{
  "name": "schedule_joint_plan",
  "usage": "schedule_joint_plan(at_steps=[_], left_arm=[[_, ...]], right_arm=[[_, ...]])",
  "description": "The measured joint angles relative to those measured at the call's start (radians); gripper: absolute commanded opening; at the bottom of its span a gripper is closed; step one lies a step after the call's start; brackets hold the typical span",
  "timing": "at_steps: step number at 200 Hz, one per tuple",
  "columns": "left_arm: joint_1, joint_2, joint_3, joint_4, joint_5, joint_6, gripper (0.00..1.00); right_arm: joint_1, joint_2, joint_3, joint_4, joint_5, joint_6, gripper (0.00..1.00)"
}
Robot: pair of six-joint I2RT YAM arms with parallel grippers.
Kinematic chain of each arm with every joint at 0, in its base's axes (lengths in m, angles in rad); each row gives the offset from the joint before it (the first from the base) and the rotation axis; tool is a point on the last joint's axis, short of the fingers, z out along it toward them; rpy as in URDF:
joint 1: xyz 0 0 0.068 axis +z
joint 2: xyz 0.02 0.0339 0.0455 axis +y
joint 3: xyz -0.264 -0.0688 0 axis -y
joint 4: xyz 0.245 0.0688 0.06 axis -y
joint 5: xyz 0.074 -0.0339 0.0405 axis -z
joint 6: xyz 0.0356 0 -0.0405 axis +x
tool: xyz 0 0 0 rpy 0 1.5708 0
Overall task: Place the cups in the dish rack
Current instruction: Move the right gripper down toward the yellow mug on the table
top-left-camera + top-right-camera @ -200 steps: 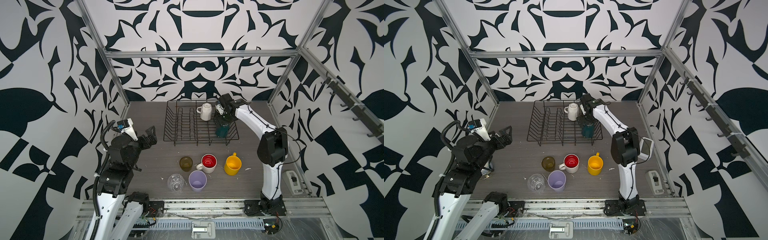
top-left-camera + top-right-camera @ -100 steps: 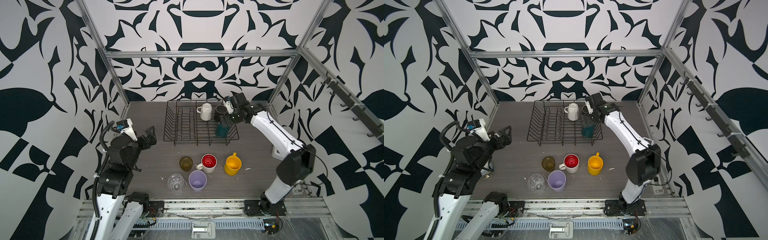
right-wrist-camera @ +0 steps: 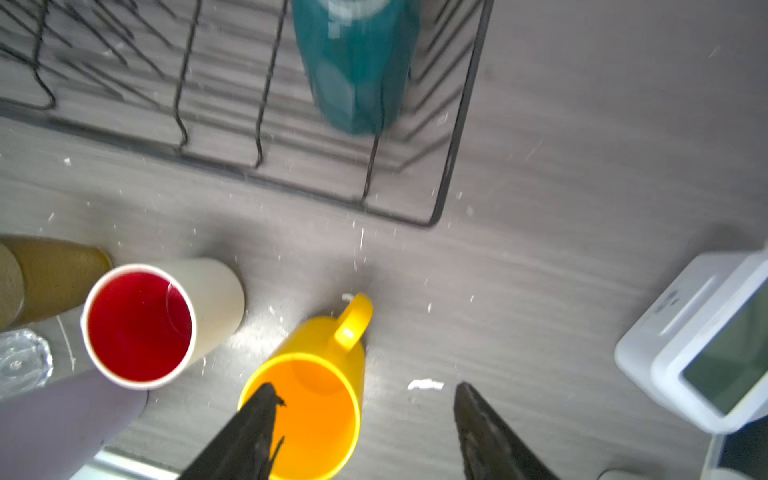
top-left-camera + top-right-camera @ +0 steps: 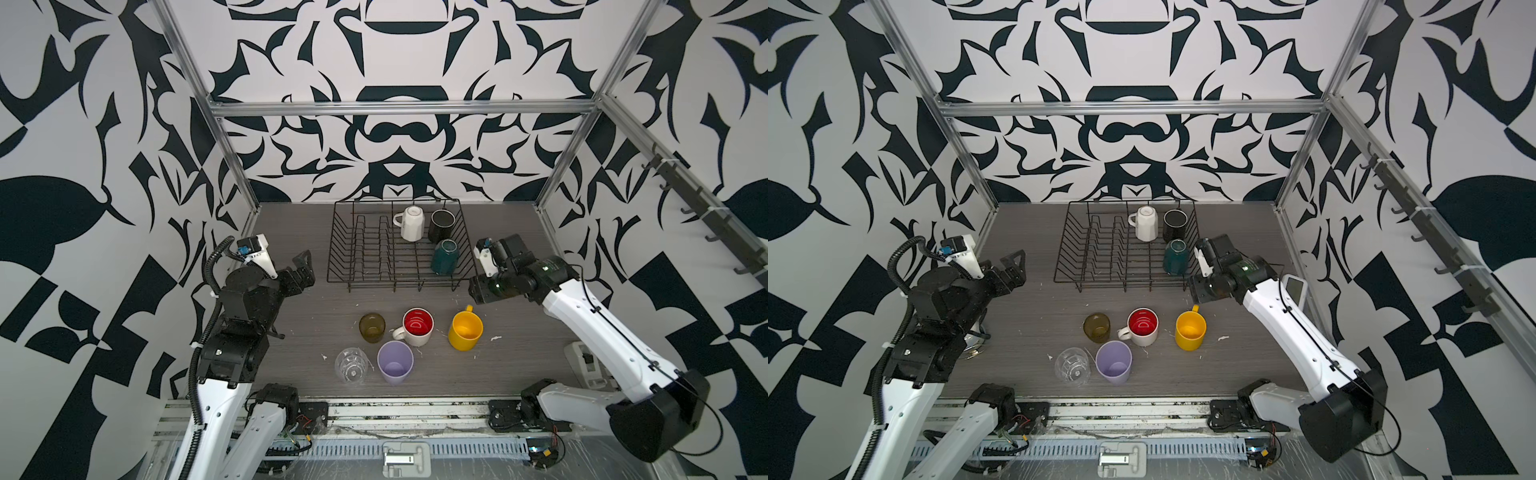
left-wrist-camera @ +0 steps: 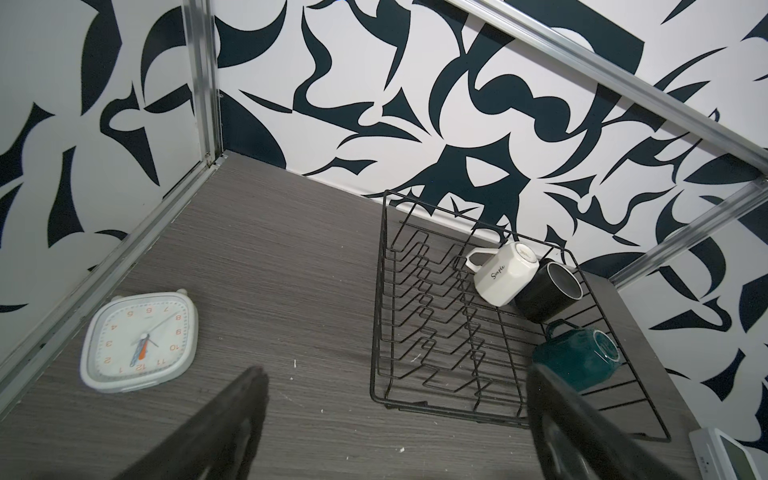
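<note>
Dish rack (image 4: 365, 253) sits at the back of the counter (image 4: 307, 332) and holds 3 cups, all in its right end, clear of the plate prongs:
- white mug (image 4: 412, 223): tipped, base up, handle toward the prongs
- black mug (image 4: 441, 225): touching the white one, leaning; can't tell which end is up
- teal mug (image 4: 444, 257): base up, tilted, nearer the front right corner

5 cups are on the counter in front of the rack, all upright, mouths up:
- amber glass (image 4: 372, 327), red-inside white mug (image 4: 417, 326) and yellow mug (image 4: 466, 331) in a row
- clear glass (image 4: 352, 365) and lilac tumbler (image 4: 395, 368) just in front, close together
- red, yellow and lilac show bare interiors

Left pincer (image 4: 306, 266): jaws spread wide, gripping nothing, hanging over bare counter left of the rack.

Right pincer (image 3: 365, 392): jaws apart, gripping nothing, above the counter between the rack's front right corner and the yellow mug. In the wrist view one finger overlaps that mug's mouth; can't tell if it touches.
</note>
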Motion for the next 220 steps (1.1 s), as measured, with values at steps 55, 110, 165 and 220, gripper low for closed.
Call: schedule_joint_plan(at_steps=[55, 110, 165, 220], left_arm=[[0.0, -0.002, 0.0, 0.002, 0.0, -0.004, 0.99], [0.0, -0.008, 0.0, 0.003, 0.0, -0.011, 0.99], [0.0, -0.007, -0.002, 0.015, 0.008, -0.011, 0.99], [0.0, -0.013, -0.02, 0.023, 0.007, -0.011, 0.99]], right_arm=[[0.1, -0.01, -0.032, -0.049, -0.008, 0.079, 0.56], [0.116, -0.011, -0.131, -0.052, 0.008, 0.181, 0.54], [0.116, 0.016, -0.172, -0.014, 0.025, 0.231, 0.49], [0.116, 0.104, -0.203, 0.062, 0.027, 0.241, 0.43]])
